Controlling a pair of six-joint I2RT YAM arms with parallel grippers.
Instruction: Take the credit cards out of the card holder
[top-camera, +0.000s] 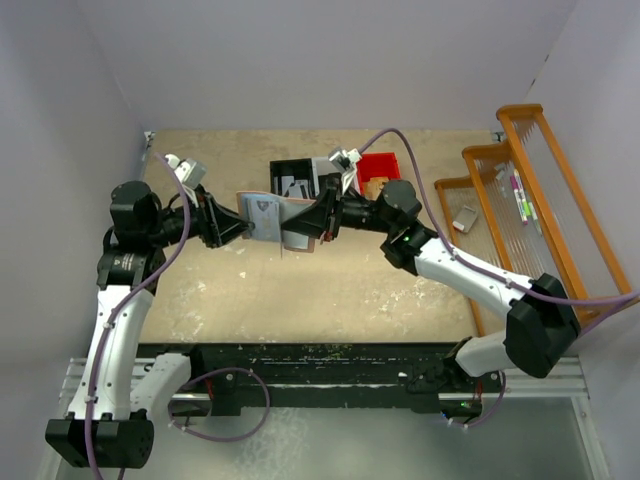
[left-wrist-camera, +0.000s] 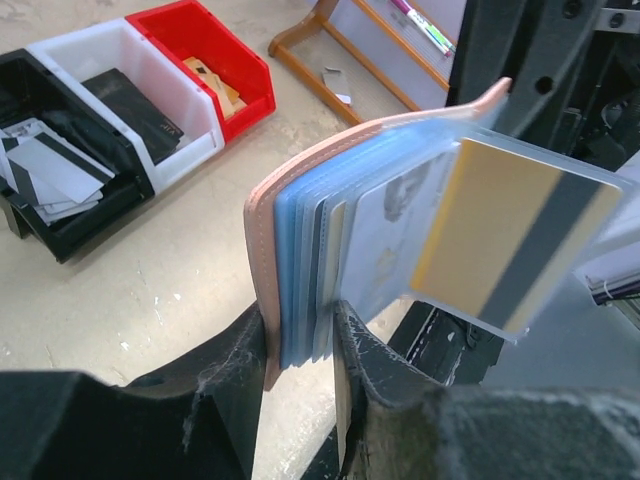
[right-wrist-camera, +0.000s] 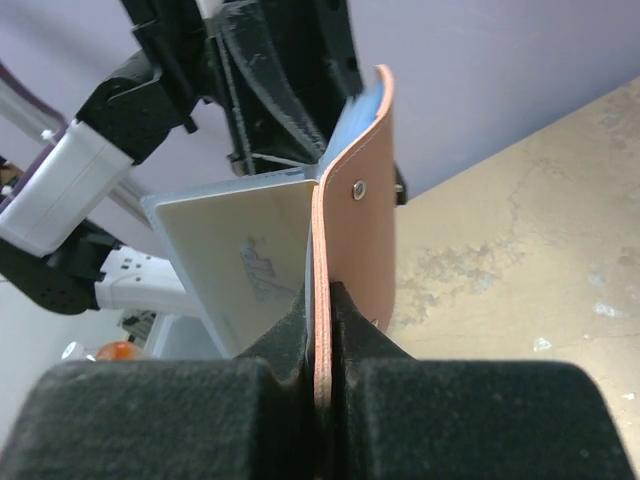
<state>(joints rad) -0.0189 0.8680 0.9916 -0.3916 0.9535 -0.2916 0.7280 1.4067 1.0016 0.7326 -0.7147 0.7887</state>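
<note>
The salmon-pink card holder (top-camera: 268, 216) hangs open in the air between both arms, above the table's middle. My left gripper (left-wrist-camera: 298, 345) is partly open around its pink cover (left-wrist-camera: 262, 240) together with several blue-grey sleeves. A clear sleeve fans out to the right and holds a yellowish credit card (left-wrist-camera: 510, 240) with a grey stripe. My right gripper (right-wrist-camera: 322, 300) is shut on the other pink flap (right-wrist-camera: 360, 230), which carries a snap stud. A pale card (right-wrist-camera: 250, 260) shows beside that flap. Loose grey cards (left-wrist-camera: 45, 165) lie in the black bin (left-wrist-camera: 80, 225).
Behind the card holder stand three bins in a row: the black one, a white one (left-wrist-camera: 175, 160) holding a black wallet (left-wrist-camera: 135, 105), and a red one (left-wrist-camera: 235, 80). An orange wooden rack (top-camera: 520, 200) runs along the table's right side.
</note>
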